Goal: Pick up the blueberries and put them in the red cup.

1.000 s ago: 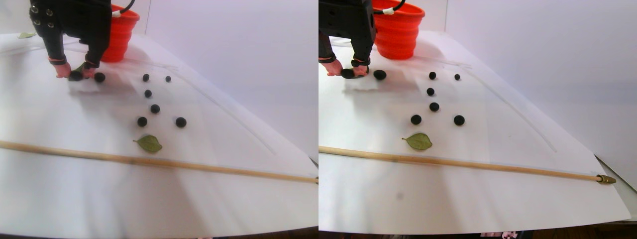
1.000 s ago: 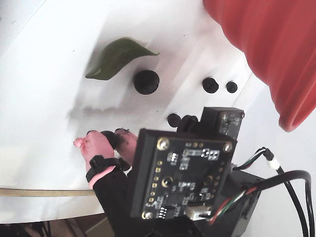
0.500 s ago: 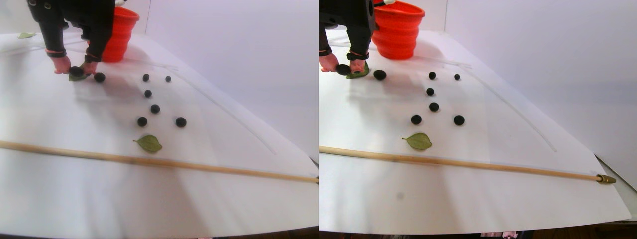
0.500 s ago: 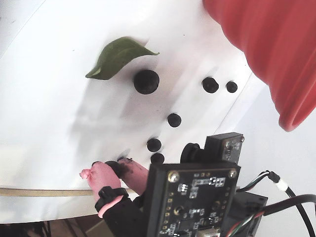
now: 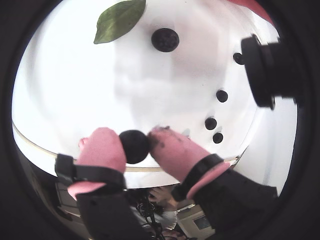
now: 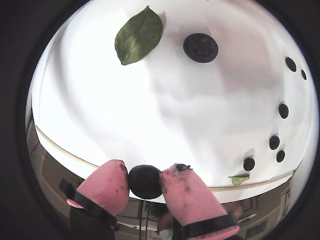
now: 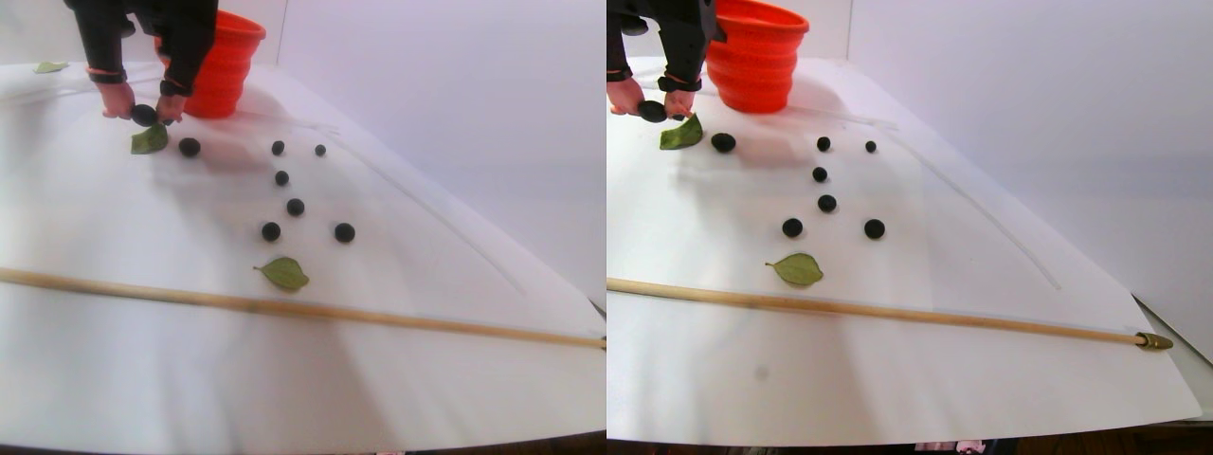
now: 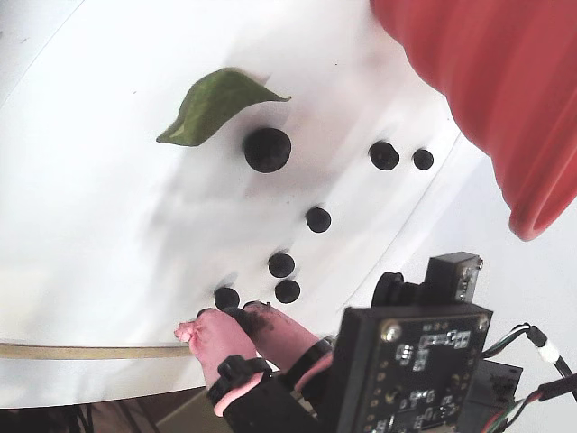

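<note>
My gripper (image 7: 144, 114) hangs a little above the white sheet, just left of the red cup (image 7: 223, 66) in the stereo pair view. Its pink fingertips (image 6: 107, 182) are shut on one large blueberry (image 6: 145, 181), seen in both wrist views with the gripper (image 5: 135, 145) pinching the ball at its sides. Another large blueberry (image 7: 190, 147) lies on the sheet next to a green leaf. Several smaller blueberries (image 7: 281, 177) are scattered further right. In the fixed view the red cup (image 8: 487, 90) fills the upper right and the gripper (image 8: 236, 316) is at the bottom.
A green leaf (image 7: 150, 140) lies right under the gripper, and a second leaf (image 7: 284, 273) nearer the front. A long wooden stick (image 7: 284, 308) crosses the sheet in front. Walls rise behind and to the right of the sheet.
The gripper has risen off the sheet with the blueberry pinched between its fingertips. The leaf it was down over now lies uncovered on the sheet.
</note>
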{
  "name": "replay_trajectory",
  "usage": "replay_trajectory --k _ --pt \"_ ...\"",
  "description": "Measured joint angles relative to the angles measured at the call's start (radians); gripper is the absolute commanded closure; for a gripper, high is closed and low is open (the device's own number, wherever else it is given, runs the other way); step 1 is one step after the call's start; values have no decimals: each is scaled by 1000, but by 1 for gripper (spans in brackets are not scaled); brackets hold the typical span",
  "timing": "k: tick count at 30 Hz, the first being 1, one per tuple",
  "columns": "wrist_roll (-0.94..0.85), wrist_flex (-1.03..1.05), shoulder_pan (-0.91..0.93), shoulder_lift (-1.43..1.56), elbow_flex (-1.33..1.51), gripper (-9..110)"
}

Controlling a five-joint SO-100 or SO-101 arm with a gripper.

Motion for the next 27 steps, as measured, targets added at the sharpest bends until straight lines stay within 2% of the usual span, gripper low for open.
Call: replay_trajectory --k 18,27 --pt "44 244 -32 183 -37 91" --pt "38 270 -31 184 -106 91"
